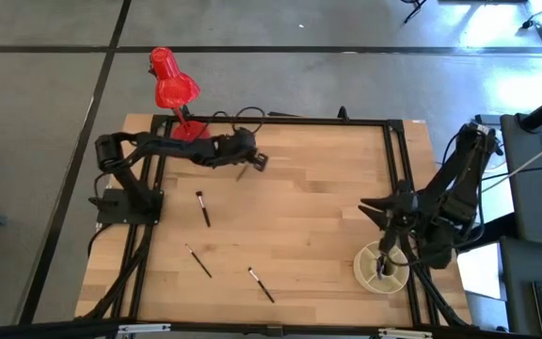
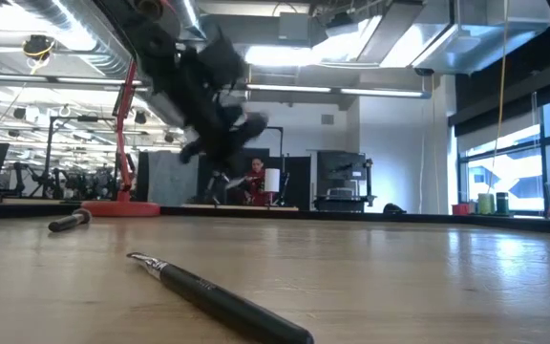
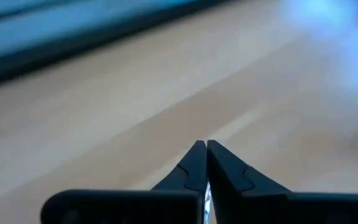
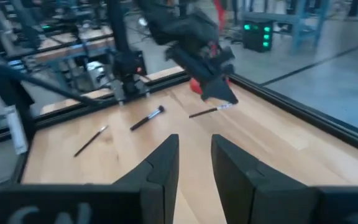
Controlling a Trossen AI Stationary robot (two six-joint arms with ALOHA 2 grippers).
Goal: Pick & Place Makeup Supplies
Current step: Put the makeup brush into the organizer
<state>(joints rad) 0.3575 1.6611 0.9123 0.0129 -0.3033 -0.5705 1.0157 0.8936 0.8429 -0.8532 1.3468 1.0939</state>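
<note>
the likeliest slip is an empty grasp — the left gripper [image 1: 259, 161], near the table's far edge by the red desk lamp [image 1: 172, 85], has its dark fingers pressed together, and its wrist view shows nothing between them. the thin dark makeup brush with a pale tip [image 4: 209, 111] lies just beside those jaws, seemingly not in them. three more brushes lie well apart, nearer the front. the right gripper [image 1: 389, 247] hangs half-open over the round pale holder [image 1: 365, 273], holding nothing visible.
</note>
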